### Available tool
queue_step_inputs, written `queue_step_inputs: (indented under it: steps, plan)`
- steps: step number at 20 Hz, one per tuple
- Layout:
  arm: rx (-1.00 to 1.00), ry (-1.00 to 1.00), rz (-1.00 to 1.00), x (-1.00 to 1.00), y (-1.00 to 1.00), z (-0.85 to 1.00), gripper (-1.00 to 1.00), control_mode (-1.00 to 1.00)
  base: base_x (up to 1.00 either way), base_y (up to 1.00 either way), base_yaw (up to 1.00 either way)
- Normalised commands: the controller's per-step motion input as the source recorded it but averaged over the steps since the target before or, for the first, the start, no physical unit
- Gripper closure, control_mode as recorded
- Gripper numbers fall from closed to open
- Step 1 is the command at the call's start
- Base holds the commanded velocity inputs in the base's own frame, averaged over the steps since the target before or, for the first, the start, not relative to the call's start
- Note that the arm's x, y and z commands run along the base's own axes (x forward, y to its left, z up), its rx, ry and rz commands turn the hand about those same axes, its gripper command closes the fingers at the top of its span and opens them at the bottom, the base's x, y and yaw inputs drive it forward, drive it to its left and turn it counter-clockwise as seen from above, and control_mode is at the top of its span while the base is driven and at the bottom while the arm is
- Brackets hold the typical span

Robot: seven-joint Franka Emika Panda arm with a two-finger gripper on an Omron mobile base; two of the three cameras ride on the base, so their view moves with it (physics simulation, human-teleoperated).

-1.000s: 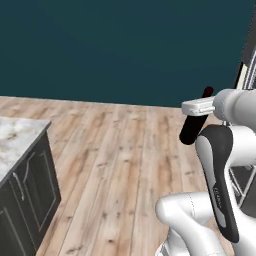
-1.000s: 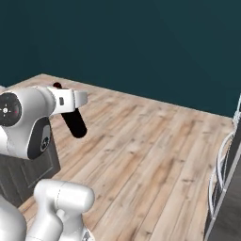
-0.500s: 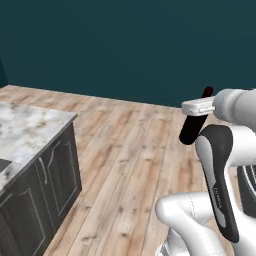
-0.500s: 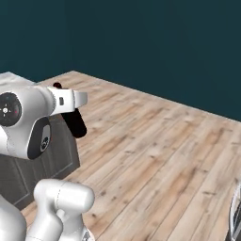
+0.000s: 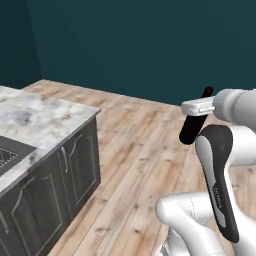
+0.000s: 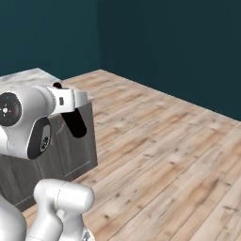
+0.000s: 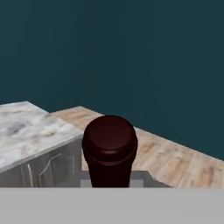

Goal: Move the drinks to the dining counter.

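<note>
Left base view is showing the counter (image 5: 47,117) sliding closer while the end effector (image 5: 196,114) is clenching the dark bottle (image 5: 192,127), so delivery is nearing.

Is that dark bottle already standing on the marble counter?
No, the dark bottle is held up in the pincer over the wooden floor, apart from the marble counter.

Looks like a home kitchen to me. I've got a marble-look counter (image 5: 45,120) with grey and tan veins, sitting on dark cabinets (image 5: 75,170) with panelled doors and slim metal handles. A dark sink (image 5: 10,152) is sunk into the top at the left edge of the left base view. Floor (image 5: 135,150) is light wood planks, walls (image 5: 130,45) flat dark teal. Same counter corner and cabinet front show in the right base and hand views.
</note>
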Motion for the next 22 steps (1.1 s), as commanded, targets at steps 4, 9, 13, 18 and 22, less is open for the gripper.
queue_step_inputs:
  steps: [4,9,13,18,22]
  plan:
    - [0.0,0.0,0.0,0.0,0.0,0.0,1.0,1.0,0.0,0.19,0.3]
    - [0.0,0.0,0.0,0.0,0.0,0.0,1.0,1.0,0.0,0.2,0.3]
    - [0.0,0.0,0.0,0.0,0.0,0.0,1.0,1.0,0.0,0.18,0.3]
    - [0.0,0.0,0.0,0.0,0.0,0.0,1.0,1.0,0.0,0.16,0.3]
    - [0.0,0.0,0.0,0.0,0.0,0.0,1.0,1.0,0.0,0.17,0.29]
